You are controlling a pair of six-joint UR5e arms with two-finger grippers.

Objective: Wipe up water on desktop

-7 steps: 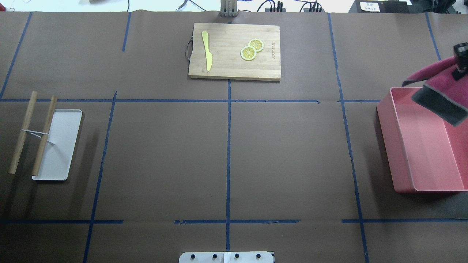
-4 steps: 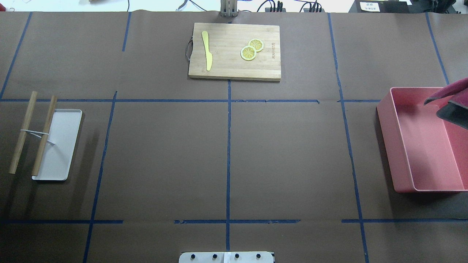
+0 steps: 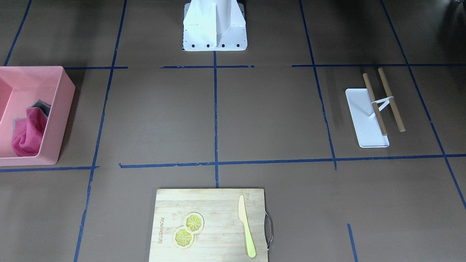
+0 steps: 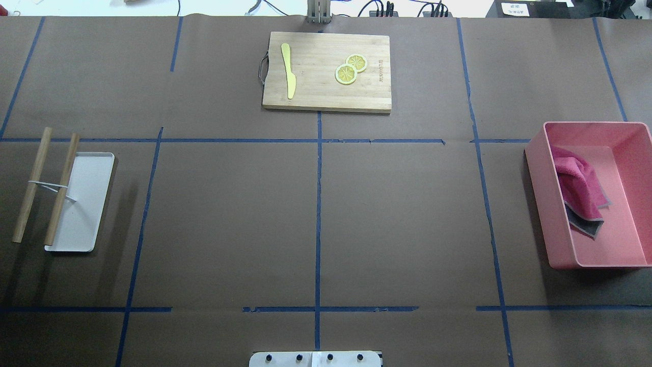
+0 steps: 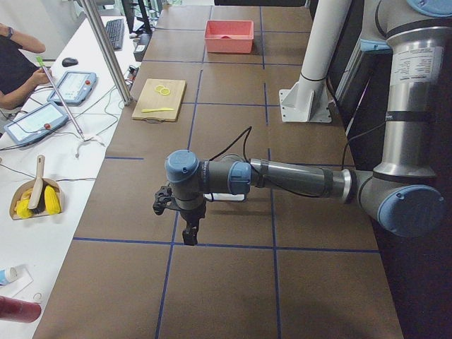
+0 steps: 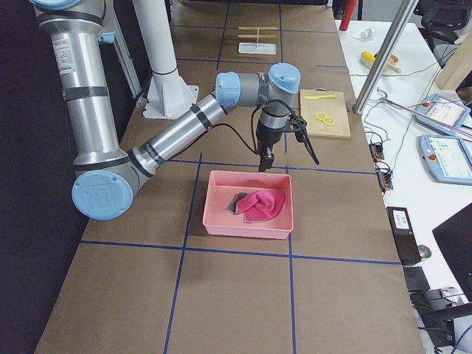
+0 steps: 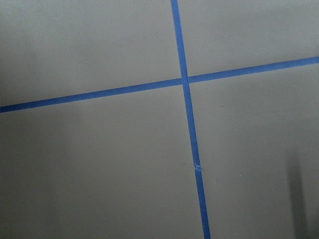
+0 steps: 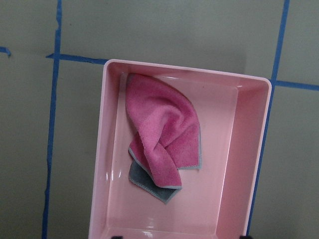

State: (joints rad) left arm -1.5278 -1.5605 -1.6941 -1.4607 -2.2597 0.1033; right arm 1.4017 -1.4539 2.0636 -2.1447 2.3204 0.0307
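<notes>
The desktop (image 4: 229,219) is dark brown with blue tape lines; no water shows on it. A pink cloth with grey backing (image 4: 578,186) lies crumpled inside the pink bin (image 4: 537,204) at the right. It also shows in the right wrist view (image 8: 162,132) and the front view (image 3: 27,133). My right gripper (image 6: 289,164) hangs above the bin's far side, empty, its fingers spread wide. My left gripper (image 5: 188,234) points down over bare desktop near a tape crossing (image 7: 184,80). I cannot tell whether it is open or shut.
A bamboo cutting board (image 4: 326,71) with a yellow knife (image 4: 289,71) and two lemon slices (image 4: 350,69) lies at the far middle. A white tray (image 4: 84,204) with two tied wooden sticks (image 4: 51,188) lies at the left. The robot base (image 3: 214,25) stands at the near edge.
The cloth hung from my right gripper above the bin's far right. Now it lies loose in the bin, and the gripper has left the overhead view.
</notes>
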